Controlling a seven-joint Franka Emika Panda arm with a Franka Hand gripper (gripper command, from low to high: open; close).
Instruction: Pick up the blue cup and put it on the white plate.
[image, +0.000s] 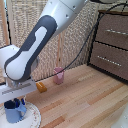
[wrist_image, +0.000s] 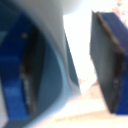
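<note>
The blue cup (image: 14, 111) stands upright on the white plate (image: 33, 118) at the lower corner of the exterior view's left. My gripper (image: 18, 103) hangs right over the cup with its blue fingers (wrist_image: 107, 60) reaching down at the rim. In the wrist view the gripper (wrist_image: 67, 65) straddles the wall of the blue cup (wrist_image: 52, 75), one finger inside and one outside. Gaps show on both sides of the wall, so the gripper is open.
A smaller pink cup (image: 59, 75) stands farther back on the wooden table (image: 85, 100). An orange object (image: 41, 86) lies between it and the plate. A dark drawer cabinet (image: 112, 42) rises at the exterior view's right, and a woven screen stands behind.
</note>
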